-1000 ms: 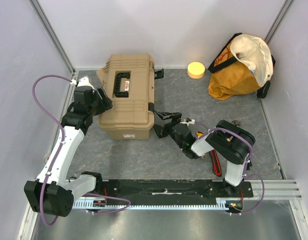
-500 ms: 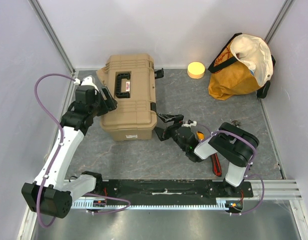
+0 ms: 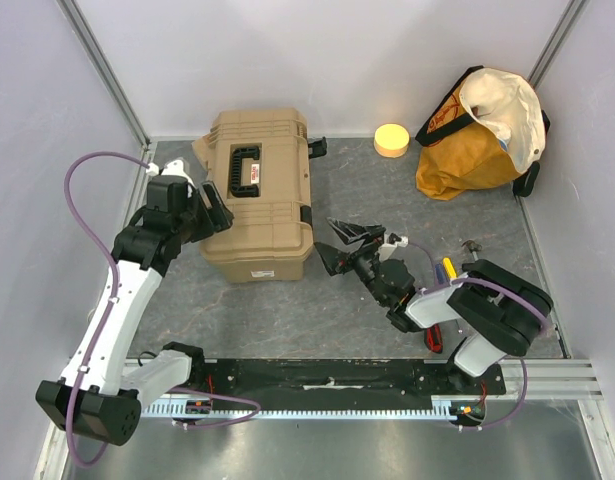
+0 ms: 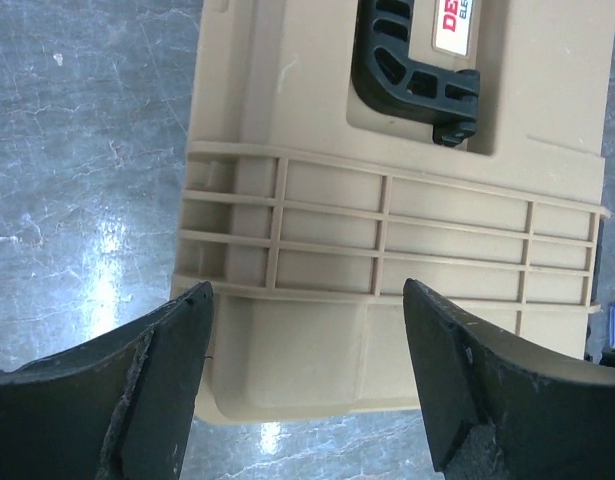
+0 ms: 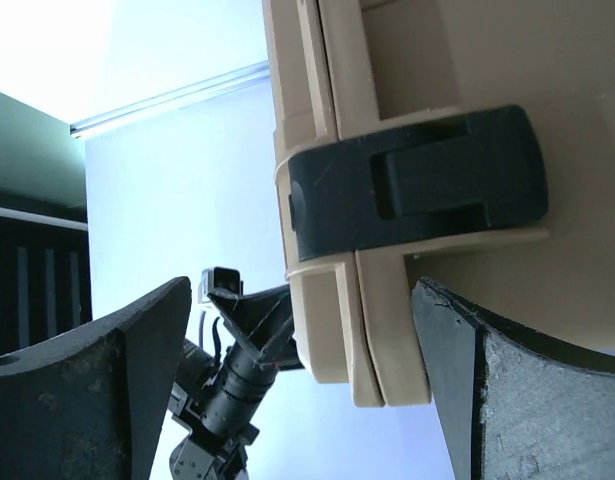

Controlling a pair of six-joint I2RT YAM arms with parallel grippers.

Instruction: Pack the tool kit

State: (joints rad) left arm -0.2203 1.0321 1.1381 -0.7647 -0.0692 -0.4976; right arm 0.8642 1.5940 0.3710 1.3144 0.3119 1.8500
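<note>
Framing ribbed tool kit (image 4: 387,230), left wrist, black latch (image 5: 417,180), right wrist

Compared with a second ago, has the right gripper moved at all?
Yes. The right gripper has shifted slightly rightward, away from the tool kit's right side, judged against the yellow disc by the back wall.

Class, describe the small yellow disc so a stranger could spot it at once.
Look along the back edge of the table. Between the tan toolbox and the orange cloth bag sits the yellow disc. It alone is small, round and low.
</note>
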